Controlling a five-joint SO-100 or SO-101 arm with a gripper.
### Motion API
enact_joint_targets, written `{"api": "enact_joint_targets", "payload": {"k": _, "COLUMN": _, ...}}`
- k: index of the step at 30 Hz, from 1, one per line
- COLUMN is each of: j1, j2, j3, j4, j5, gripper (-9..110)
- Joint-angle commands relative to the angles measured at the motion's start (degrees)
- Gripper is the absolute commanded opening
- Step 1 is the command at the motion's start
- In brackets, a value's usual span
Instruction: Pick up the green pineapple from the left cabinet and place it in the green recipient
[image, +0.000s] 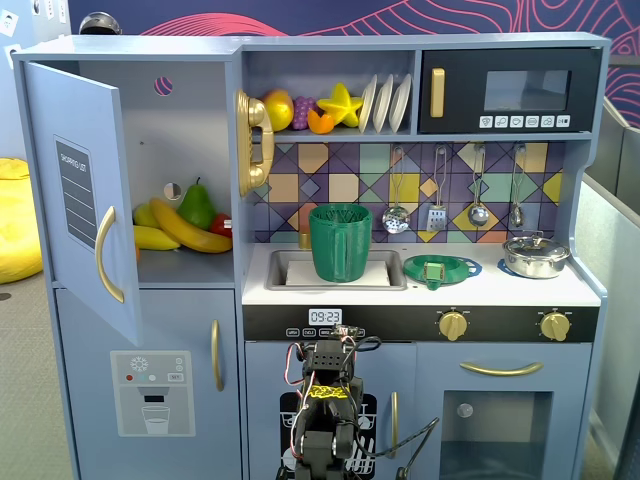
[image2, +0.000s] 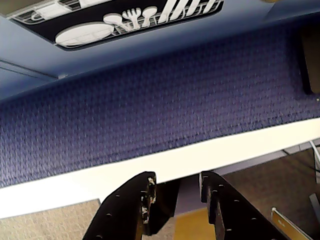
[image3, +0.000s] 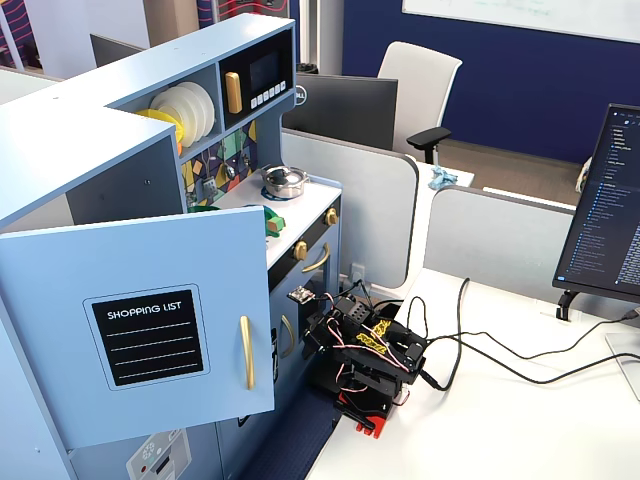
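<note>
The task has not really started: the arm (image: 325, 395) sits folded low in front of the toy kitchen, under the clock, well below and to the right of the open left cabinet (image: 190, 130). In the wrist view the gripper (image2: 177, 180) points at a blue woven-looking surface (image2: 150, 115). Its two dark plastic fingers stand a little apart with nothing between them.

The cabinet door (image: 80, 190) is swung wide, so the shelf is reachable. On it lie smooth yellow bananas (image: 185, 232) in front, with a glossy dark green pear (image: 197, 205) standing behind them. A small yellow-green fruit (image: 147, 213) is tucked at the left, mostly hidden by the bananas. That is probably the green pineapple, though its bumps and crown are too hidden to confirm.

The green recipient (image: 340, 245), a tall ribbed plastic cup with a side handle, stands upright in the sink (image: 280, 272), right of the cabinet. A flat green dish (image: 440, 270) lies on the counter further right.

The next move calls for unfolding the arm, raising it up and left to shelf height, and widening the fingers. The approach should go over the bananas without knocking them or the pear. The small, hard, knobbly fruit will likely need a grip across its oval body.
</note>
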Motion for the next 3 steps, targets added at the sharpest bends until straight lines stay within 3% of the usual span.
{"api": "enact_joint_targets", "payload": {"k": 1, "j1": 0.18, "j2": -0.18, "j3": 0.44, "j4": 10.02, "j5": 4.66, "gripper": 4}}
{"api": "enact_joint_targets", "payload": {"k": 3, "j1": 0.70, "j2": -0.18, "j3": 0.44, "j4": 9.93, "j5": 4.31, "gripper": 5}}
